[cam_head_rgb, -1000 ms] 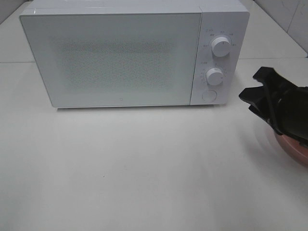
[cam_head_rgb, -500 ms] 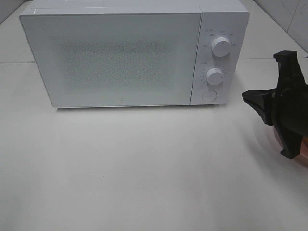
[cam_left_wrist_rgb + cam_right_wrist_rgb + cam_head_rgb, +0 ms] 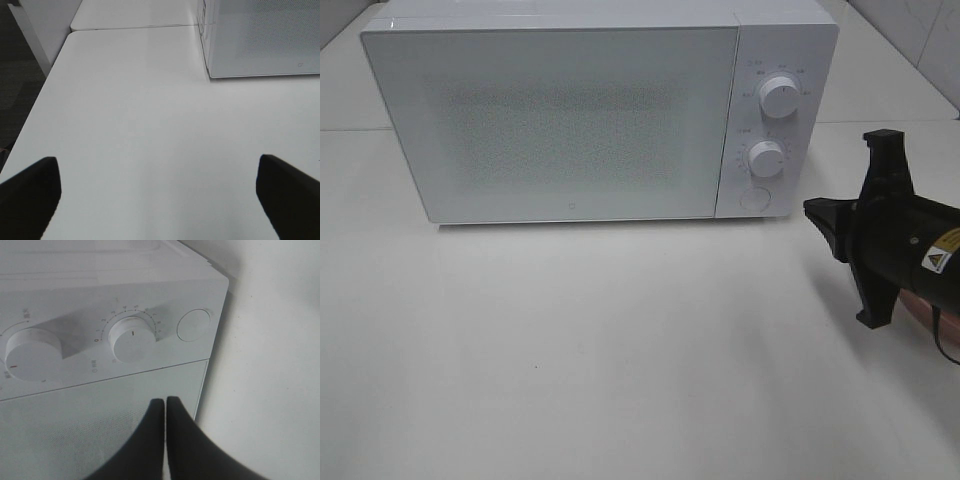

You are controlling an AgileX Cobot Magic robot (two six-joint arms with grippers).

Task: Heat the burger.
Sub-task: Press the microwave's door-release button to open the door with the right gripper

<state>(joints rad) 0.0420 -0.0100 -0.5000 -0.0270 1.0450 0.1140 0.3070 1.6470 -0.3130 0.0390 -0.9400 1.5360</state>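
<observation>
The burger is hidden or out of view. Only a sliver of the pink plate shows under my right arm at the table's right edge. My right gripper is shut and empty, pointing left at the white microwave, a short way right of its control panel. In the right wrist view its fingertips are pressed together below the lower knob and the round button. The microwave door is closed. My left gripper is open and empty over bare table, left of the microwave.
The panel carries an upper knob, a lower knob and a round button. The white table stretches in front of the microwave. The table's left edge drops to a dark floor.
My right gripper has rolled about its axis and moved left toward the microwave's control panel. It covers more of the pink plate. The microwave has not changed.
</observation>
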